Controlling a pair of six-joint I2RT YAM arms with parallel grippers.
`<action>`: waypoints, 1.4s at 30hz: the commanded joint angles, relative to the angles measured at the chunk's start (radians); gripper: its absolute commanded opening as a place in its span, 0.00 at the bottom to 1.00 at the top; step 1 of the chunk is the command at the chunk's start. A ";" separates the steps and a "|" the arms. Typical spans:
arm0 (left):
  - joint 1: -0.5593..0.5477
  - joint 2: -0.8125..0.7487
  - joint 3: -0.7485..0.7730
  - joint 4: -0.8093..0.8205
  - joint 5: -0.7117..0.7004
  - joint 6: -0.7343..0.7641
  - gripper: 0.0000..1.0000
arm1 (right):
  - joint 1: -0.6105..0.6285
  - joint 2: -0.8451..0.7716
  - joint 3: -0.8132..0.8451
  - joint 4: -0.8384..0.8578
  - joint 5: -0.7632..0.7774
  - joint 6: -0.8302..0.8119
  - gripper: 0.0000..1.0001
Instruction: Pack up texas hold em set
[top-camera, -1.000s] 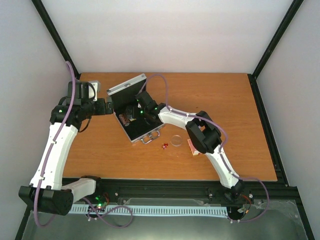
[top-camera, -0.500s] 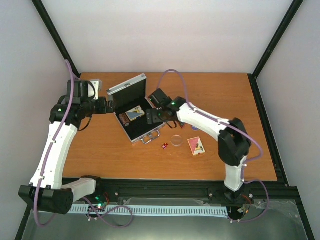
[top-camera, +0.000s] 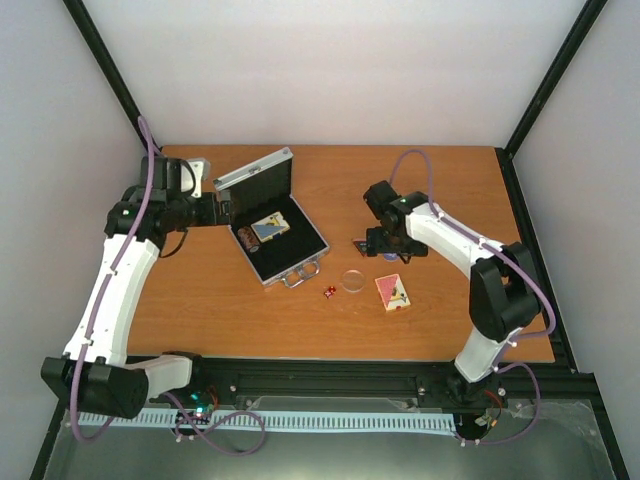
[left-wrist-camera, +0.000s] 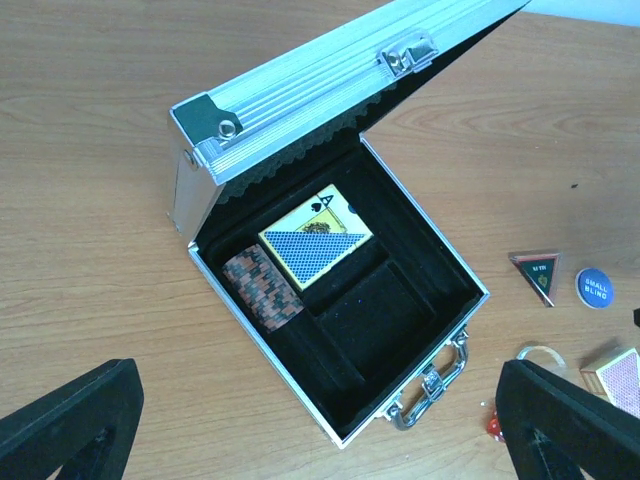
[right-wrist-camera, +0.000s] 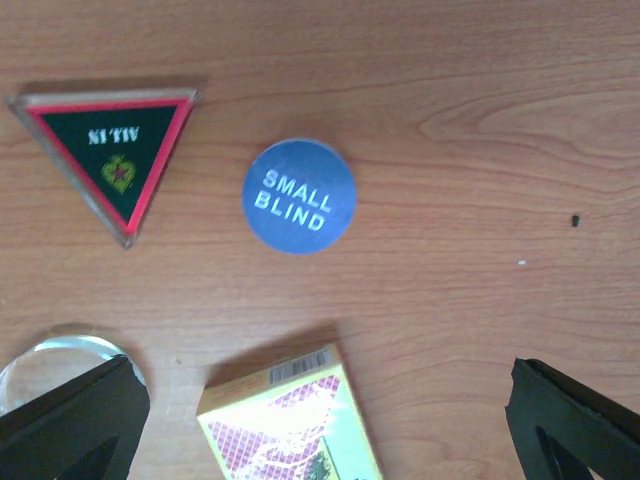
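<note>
The right jaws stand fully open over the bench (top-camera: 450, 190) and hold nothing. Their two black fingers (right-wrist-camera: 70, 420) sit at the lower corners of the wrist view, well apart. Below them lie the blue "small blind" button (right-wrist-camera: 299, 195) and the triangular "all in" marker (right-wrist-camera: 110, 150), side by side but apart. The red pack (right-wrist-camera: 290, 420) lies nearer, between the fingers, with the clear disc (right-wrist-camera: 50, 365) to its left. None of these touches the jaws.

The left jaws are also spread wide and grip nothing. They hang beside the left end of the raised lid, looking down into the case (left-wrist-camera: 380, 310).

The case lies open on the far left part of the bench, lid up on the far side, handle toward the near right. Inside, the blue-yellow pack (left-wrist-camera: 315, 238) lies flat against the chip stack (left-wrist-camera: 262, 288), and the compartment by the handle shows bare black lining. The red dice (top-camera: 328, 292) sit just off the handle corner, near the disc.

Open wood runs along the far edge and right side, and between the case and right arm (top-camera: 450, 235).
</note>
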 joint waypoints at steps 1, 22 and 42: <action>-0.002 0.021 0.035 0.005 0.021 -0.002 1.00 | -0.059 0.049 0.055 0.002 -0.008 -0.017 1.00; -0.002 0.046 0.043 0.004 -0.002 -0.009 1.00 | -0.053 0.192 0.222 0.002 -0.067 -0.196 0.94; -0.002 0.063 0.065 -0.009 0.028 -0.016 1.00 | 0.149 0.131 0.097 -0.048 -0.122 -0.108 0.96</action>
